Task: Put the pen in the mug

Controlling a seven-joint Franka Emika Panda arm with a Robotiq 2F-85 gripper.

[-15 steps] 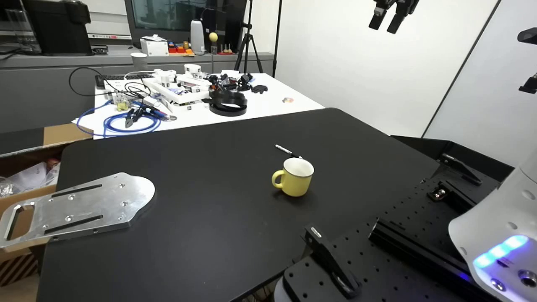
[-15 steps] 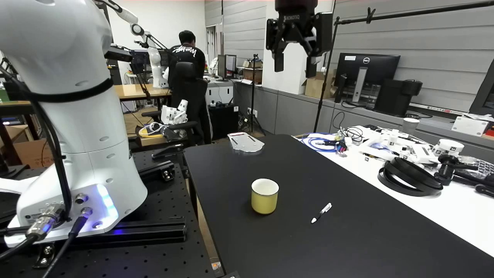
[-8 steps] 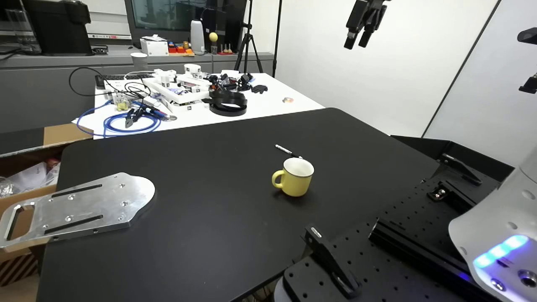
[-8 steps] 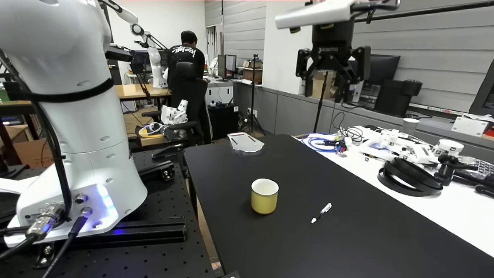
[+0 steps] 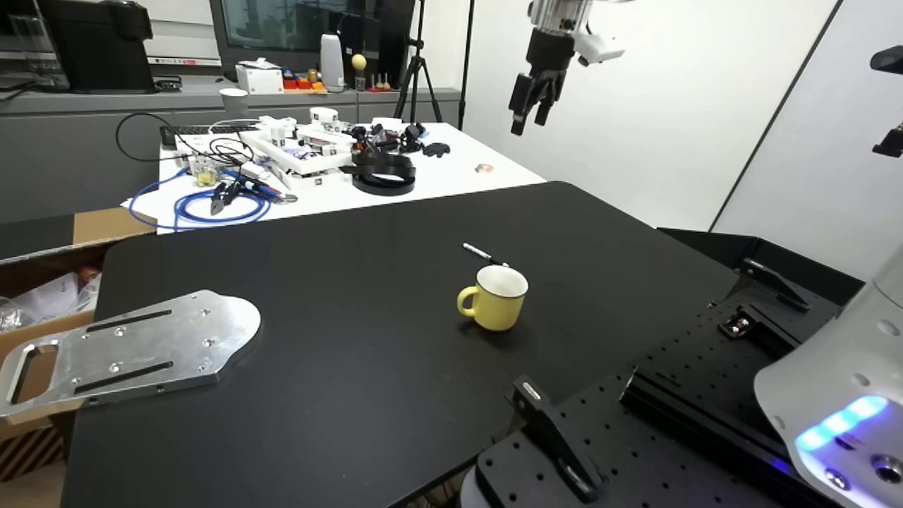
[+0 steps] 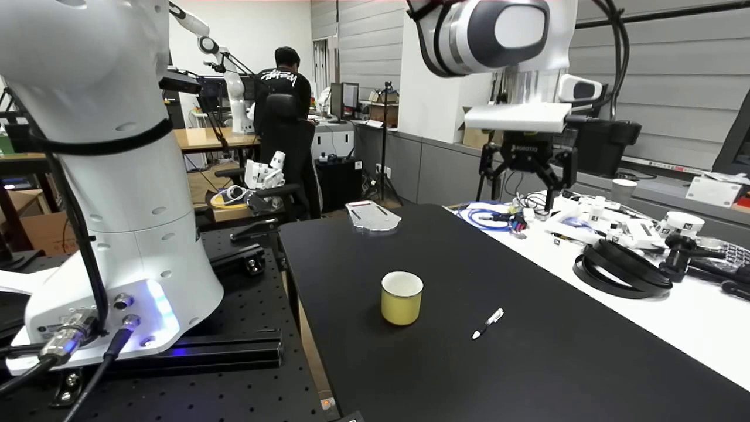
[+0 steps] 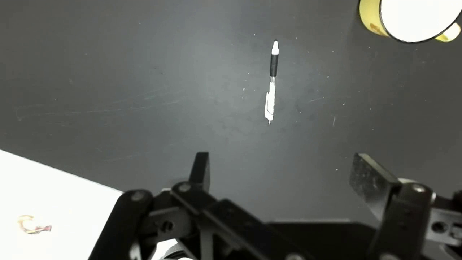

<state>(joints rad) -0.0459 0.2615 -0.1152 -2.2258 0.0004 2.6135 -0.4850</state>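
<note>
The pen (image 5: pixel 485 255) is thin, white with a black grip, and lies flat on the black table beside the mug, apart from it; it also shows in an exterior view (image 6: pixel 487 324). The yellow mug (image 5: pixel 497 310) stands upright, white inside, handle to one side; it also shows in an exterior view (image 6: pixel 401 305). My gripper (image 5: pixel 530 124) is open and empty, pointing down, high above the table; it also shows in an exterior view (image 6: pixel 522 199). In the wrist view, the pen (image 7: pixel 274 65) lies ahead of the open fingertips, and the mug (image 7: pixel 415 18) is cut off at the top right corner.
A silver metal plate (image 5: pixel 141 346) lies at one end of the black table (image 5: pixel 317 395). A white table (image 5: pixel 451 180) with cables, white parts and black rings (image 5: pixel 383 173) adjoins it. The white robot base (image 6: pixel 152 264) stands along another side.
My gripper has come down and across, moving left in one exterior view and right and down in another, with more of the arm now showing. It stays open. Pen and mug have not moved.
</note>
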